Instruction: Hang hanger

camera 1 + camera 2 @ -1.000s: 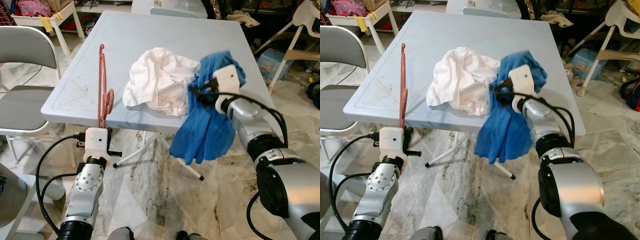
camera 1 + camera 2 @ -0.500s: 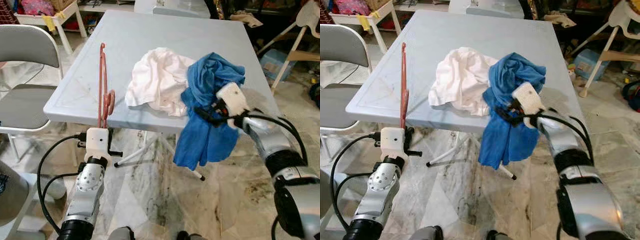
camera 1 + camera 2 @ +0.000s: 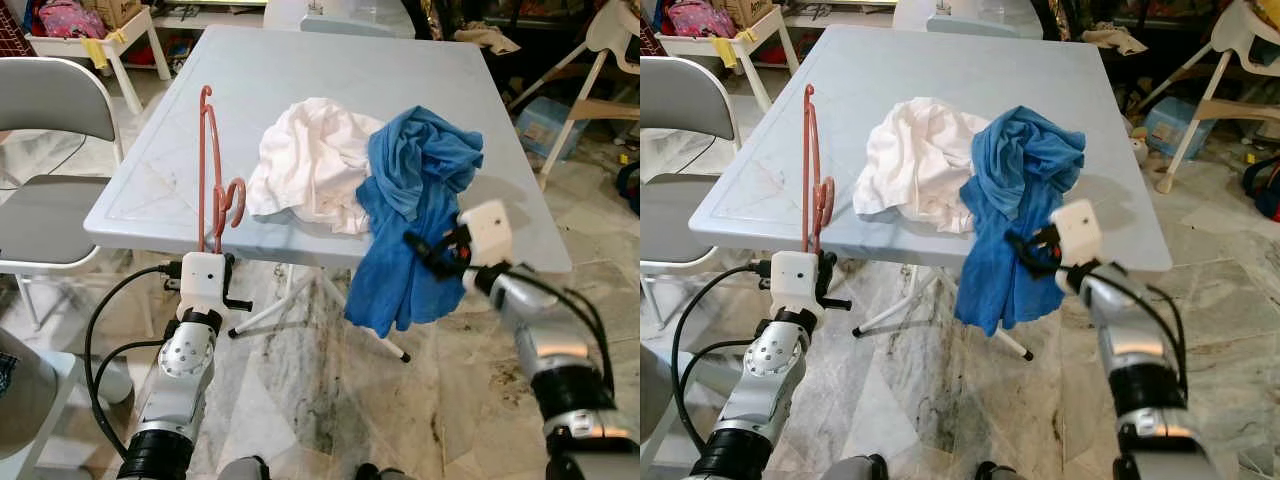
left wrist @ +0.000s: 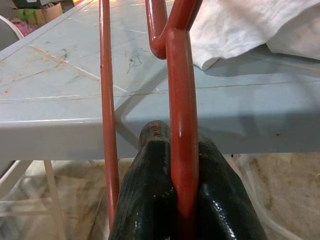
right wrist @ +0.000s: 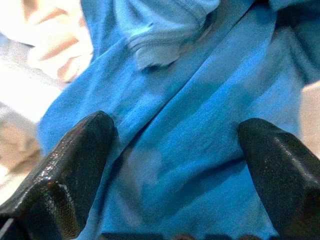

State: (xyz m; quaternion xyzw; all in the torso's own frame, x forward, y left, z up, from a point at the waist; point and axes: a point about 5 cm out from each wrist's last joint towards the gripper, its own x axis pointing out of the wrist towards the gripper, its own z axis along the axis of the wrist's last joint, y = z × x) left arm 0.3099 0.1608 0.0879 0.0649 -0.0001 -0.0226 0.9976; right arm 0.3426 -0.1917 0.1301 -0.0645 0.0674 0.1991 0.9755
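Gripping the red hanger (image 3: 213,180) upright between its pinched fingers, the left gripper (image 4: 175,200) waits just below the grey table's (image 3: 300,70) near edge, while the right gripper (image 5: 175,190), fingers spread wide, faces the blue cloth (image 3: 410,230) draped directly ahead, beside a white cloth (image 3: 310,160).

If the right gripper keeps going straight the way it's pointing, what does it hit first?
Most likely the blue cloth draped over the table edge. The right gripper is open, with its fingers pointing straight at the fabric, and nothing lies between them. How far off the cloth is, is hard to judge.
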